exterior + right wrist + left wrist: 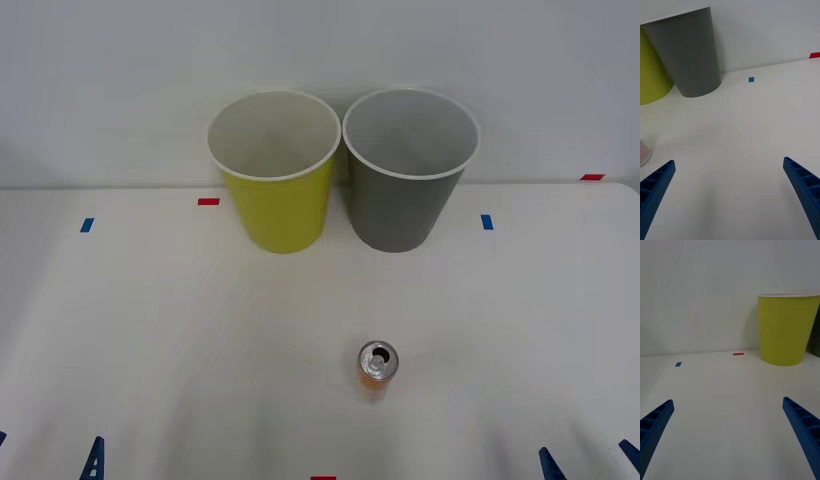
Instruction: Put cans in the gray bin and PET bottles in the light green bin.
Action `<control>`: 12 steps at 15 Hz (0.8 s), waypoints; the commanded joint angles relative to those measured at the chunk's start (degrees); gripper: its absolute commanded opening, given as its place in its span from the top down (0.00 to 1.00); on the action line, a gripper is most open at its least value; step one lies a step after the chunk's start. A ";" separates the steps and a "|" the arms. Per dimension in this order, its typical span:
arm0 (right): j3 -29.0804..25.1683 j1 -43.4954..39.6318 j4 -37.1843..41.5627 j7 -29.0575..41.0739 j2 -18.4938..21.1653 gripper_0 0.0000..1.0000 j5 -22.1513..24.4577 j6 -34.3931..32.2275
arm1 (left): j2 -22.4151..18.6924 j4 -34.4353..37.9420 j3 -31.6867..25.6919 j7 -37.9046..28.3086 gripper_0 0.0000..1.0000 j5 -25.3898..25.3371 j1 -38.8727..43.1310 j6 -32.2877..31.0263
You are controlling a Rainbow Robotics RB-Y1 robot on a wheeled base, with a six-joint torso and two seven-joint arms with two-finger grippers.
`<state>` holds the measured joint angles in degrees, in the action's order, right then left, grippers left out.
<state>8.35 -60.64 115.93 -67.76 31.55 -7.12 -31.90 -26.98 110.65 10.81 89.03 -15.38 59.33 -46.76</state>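
Observation:
A small orange can [377,365] with a silver top stands upright on the white table, in front of the two bins. The light green bin [272,190] stands at the back, with the gray bin [405,195] touching or nearly touching it on its right; both look empty. My left gripper [47,450] is open at the near left edge, my right gripper [590,460] open at the near right edge, both far from the can. The right wrist view has the gray bin [690,56], the green bin [651,75] and an edge of the can [643,152]. PET bottles are out of view.
Small tape marks lie on the table [150,330]: red [208,201] and blue [87,225] at the left, blue [487,222] and red [592,177] at the right. A white wall rises just behind the bins. The left wrist view faces the green bin [786,330].

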 commanded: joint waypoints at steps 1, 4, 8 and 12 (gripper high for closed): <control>1.23 1.14 -2.28 -0.70 -1.85 0.00 0.18 0.09 | 0.00 0.00 0.00 0.00 0.00 0.00 0.00 0.00; 2.02 2.11 -1.41 -2.64 -0.53 0.00 0.53 0.00 | 0.00 0.00 0.00 0.00 0.00 0.00 0.00 0.00; 6.24 3.78 -1.49 -8.17 1.41 0.00 -0.53 -3.96 | 0.00 0.00 0.00 0.00 0.00 0.00 0.00 0.00; 13.45 6.86 -1.49 -20.13 5.54 0.00 -7.38 -6.86 | 0.00 0.00 0.00 0.00 0.00 0.00 0.00 0.00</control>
<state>19.92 -55.17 114.45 -85.75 35.83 -13.07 -38.23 -26.98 110.65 10.81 89.03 -15.38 59.33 -46.76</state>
